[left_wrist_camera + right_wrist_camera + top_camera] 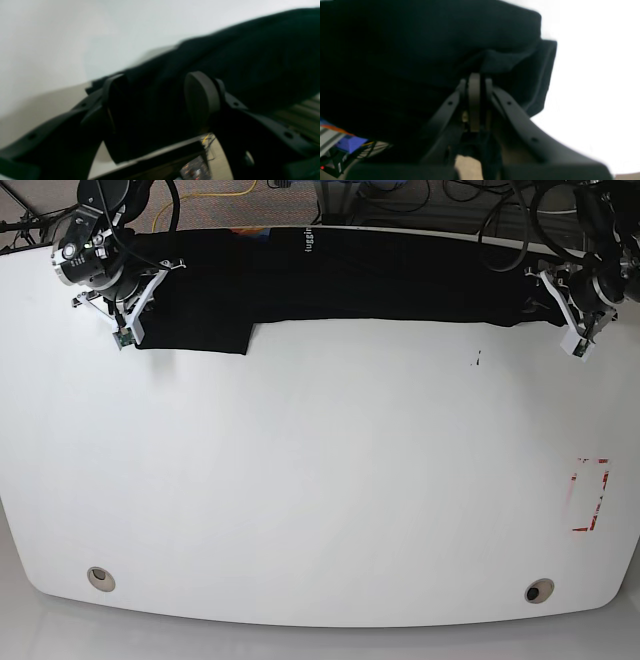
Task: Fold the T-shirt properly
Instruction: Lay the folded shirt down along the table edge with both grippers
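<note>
The black T-shirt (380, 280) lies stretched along the table's far edge, with white lettering (308, 240) partway along its far side. A flap hangs forward at its left end. In the base view my right gripper (160, 280) is at the shirt's left end. In the right wrist view this gripper (475, 82) is shut on a fold of the shirt (420, 50). My left gripper (540, 292) is at the shirt's right end. In the left wrist view its jaws (157, 105) stand apart, with black cloth (250, 55) lying between and beyond them.
The white table (320, 480) has a red rectangle mark (592, 495) near its right edge and a small dark speck (478, 360). Two round holes (100, 578) sit near the front edge. Cables and gear lie behind the far edge.
</note>
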Tool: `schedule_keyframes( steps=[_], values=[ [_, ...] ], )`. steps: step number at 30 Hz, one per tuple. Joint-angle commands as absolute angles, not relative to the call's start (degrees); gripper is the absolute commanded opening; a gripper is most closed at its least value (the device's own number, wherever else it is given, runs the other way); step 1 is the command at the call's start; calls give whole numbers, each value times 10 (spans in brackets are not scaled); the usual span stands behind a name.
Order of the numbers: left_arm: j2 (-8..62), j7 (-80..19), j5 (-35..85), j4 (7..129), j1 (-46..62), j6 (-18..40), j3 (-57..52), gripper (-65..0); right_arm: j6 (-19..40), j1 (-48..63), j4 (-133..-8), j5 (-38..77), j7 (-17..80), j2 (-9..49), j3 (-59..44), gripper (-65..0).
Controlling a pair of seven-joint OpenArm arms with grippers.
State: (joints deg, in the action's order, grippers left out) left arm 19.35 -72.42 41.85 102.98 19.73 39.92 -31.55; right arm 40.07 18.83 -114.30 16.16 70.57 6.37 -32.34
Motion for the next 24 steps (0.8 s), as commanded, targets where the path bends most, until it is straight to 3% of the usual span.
schedule_keyframes(
  steps=[1,24],
  values=[
    [204,-717,424,1064,216,400,-322,-292,400,184,-1152,165,695,70,-325,-650],
    [257,-715,425,1076,283,400,-262,-292,400,175,-1152,165,695,70,-325,-650]
  ],
)
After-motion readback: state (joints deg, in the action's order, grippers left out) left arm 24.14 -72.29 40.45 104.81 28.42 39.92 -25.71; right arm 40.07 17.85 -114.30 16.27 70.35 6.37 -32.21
